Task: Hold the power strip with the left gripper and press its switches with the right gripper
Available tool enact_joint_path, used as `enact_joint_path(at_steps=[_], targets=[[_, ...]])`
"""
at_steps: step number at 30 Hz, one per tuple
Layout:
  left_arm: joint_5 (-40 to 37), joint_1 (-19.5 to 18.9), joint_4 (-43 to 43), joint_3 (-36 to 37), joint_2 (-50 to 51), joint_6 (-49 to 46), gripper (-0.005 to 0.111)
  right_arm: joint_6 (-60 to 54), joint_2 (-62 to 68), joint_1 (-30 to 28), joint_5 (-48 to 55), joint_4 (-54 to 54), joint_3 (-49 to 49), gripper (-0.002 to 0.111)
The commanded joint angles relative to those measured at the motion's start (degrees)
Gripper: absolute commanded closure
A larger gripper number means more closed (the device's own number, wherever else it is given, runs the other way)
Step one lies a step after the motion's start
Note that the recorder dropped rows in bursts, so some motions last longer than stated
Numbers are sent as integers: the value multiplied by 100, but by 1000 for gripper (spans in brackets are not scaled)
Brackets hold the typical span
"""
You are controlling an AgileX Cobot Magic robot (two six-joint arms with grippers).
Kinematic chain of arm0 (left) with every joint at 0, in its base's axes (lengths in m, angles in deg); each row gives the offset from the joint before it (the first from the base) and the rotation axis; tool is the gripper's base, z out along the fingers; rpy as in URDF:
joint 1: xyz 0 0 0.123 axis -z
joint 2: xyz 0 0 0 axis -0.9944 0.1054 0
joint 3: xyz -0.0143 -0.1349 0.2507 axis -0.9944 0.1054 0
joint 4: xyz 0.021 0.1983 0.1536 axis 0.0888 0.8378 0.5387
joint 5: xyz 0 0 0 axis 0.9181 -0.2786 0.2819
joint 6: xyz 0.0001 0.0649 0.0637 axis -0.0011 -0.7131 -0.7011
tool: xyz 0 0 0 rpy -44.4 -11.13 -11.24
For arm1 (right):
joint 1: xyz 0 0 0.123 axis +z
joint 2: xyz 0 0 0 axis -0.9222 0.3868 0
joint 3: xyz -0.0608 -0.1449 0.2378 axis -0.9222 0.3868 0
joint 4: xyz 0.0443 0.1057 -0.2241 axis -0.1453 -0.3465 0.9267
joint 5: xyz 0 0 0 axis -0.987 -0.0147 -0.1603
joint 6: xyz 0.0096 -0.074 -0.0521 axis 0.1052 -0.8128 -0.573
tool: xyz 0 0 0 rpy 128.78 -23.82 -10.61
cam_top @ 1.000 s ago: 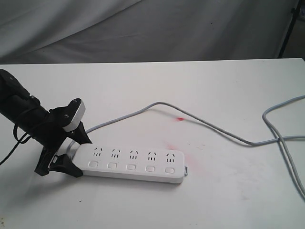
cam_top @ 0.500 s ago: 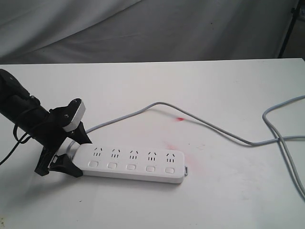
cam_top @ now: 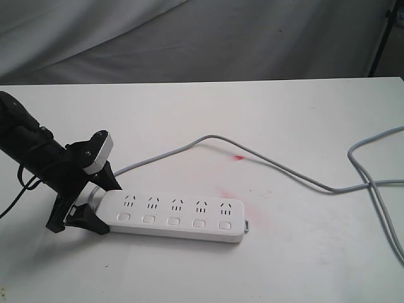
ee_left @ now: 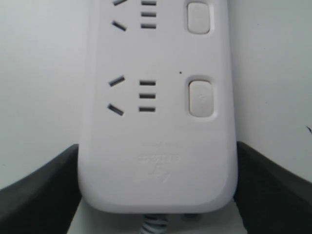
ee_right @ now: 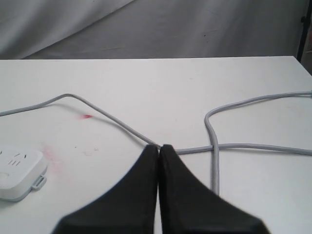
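left gripper (cam_top: 106,206) clamps the cord end of the power strip (cam_top: 180,218) on the table (cam_top: 297,265); right gripper (ee_right: 159,148) is pinched closed, empty, apart from it.

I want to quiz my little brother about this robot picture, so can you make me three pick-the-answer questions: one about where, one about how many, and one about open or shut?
1. Where on the power strip is the left gripper?
A. At the end where the grey cord comes out
B. At the end with no cord
C. Over the middle

2. How many switches does the power strip have?
A. Three
B. Five
C. Seven

3. How is the right gripper?
A. Wide open
B. Shut, holding nothing
C. Closed on the power strip

Answers: 1 A, its fingers sit against both sides of the cord end; 2 B, five buttons form one row; 3 B, its fingers meet with nothing between them, and the strip lies off to one side.
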Motion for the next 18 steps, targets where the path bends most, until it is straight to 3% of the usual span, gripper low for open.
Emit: enact_joint_path(at_steps=[1, 18], targets=[[-11, 32, 4, 23, -9, 0, 107, 7, -32, 222, 23, 150, 19, 108], [-11, 32, 4, 23, -9, 0, 107, -18, -32, 327, 37, 171, 19, 108]])
